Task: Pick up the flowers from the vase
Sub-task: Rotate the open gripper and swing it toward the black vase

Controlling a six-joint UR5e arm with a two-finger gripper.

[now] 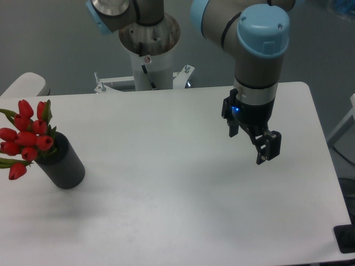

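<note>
- The flowers (pixel 26 136), red tulip buds on green stems, sit at about nine o'clock in the view, at the far left of the desk (pixel 166 183).
- The bunch fans out toward the left, wider than the container below it; a few buds reach past the left border of the picture, and one bud droops low at the lower left of the bunch.
- The vase (pixel 64 163), a matte dark cylinder, stands on the desk directly under the blooms and appears to tilt, its mouth toward the upper left and its base toward the lower right.
- The stems go down into the mouth of the vase, so the flowers are still in it.
- A faint shadow lies on the white surface around the base of the vase.
- At about twelve o'clock, behind the far edge of the desk, the white mounting column (pixel 148 55) of the robot rises from a bracketed metal base.
- The arm (pixel 256 61), grey with light blue joint caps, comes down at about two o'clock, over the right half of the desk.
- A small blue light glows on the wrist just above the end effector.
- The end effector (pixel 258 141) hangs above the desk at about three o'clock, well apart from the flowers and vase.
- It grips nothing; from this angle I cannot tell whether its dark fingers (pixel 270 147) are spread or pressed together.
</note>
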